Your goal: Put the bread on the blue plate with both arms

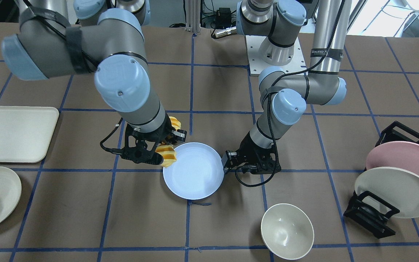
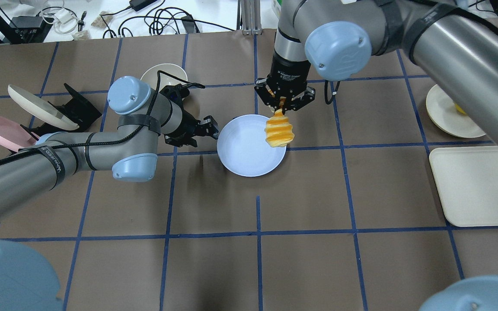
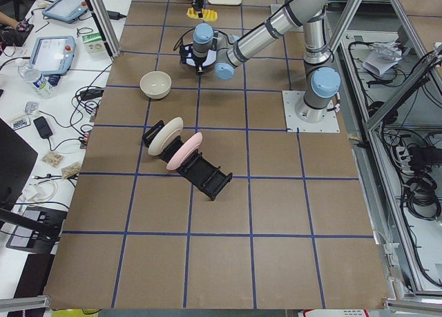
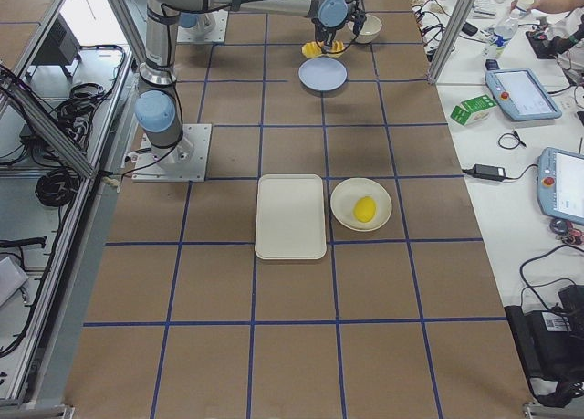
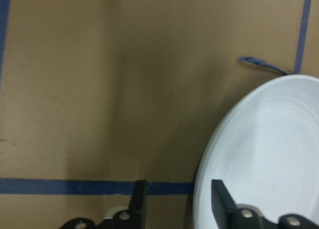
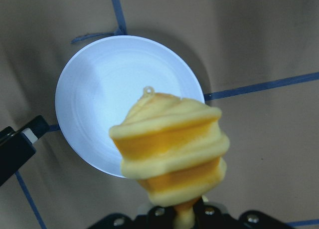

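Bread (image 6: 172,149) hangs close under the right wrist camera, a ridged golden loaf with pale edges, pinched at its upper end by the right gripper (image 2: 284,101), whose fingers are clamped on it. It dangles over the rim of the blue plate (image 2: 244,160) on the robot's right side; whether it touches the plate cannot be told. Left gripper (image 5: 178,186) sits low over the brown table (image 2: 214,203) at the plate's opposite edge, jaws apart with the rim between them
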`<move>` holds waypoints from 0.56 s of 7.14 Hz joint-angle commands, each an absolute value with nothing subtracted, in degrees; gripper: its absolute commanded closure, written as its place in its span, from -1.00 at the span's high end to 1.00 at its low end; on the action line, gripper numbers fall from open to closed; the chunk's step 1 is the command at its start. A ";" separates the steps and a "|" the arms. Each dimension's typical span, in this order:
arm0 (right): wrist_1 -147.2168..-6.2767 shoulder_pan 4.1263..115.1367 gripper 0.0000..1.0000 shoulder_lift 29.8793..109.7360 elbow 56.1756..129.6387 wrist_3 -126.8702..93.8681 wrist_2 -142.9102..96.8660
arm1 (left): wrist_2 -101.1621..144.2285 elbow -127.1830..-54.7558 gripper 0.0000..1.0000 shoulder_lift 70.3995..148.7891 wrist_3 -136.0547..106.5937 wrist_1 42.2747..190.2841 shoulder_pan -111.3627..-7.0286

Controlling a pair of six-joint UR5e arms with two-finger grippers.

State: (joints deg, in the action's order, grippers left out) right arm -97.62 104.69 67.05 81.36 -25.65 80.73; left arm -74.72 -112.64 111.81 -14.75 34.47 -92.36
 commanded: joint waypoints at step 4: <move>-107.38 109.77 -1.00 59.43 81.56 -32.40 80.77 | -83.32 -94.77 1.00 103.73 -14.24 70.07 -94.13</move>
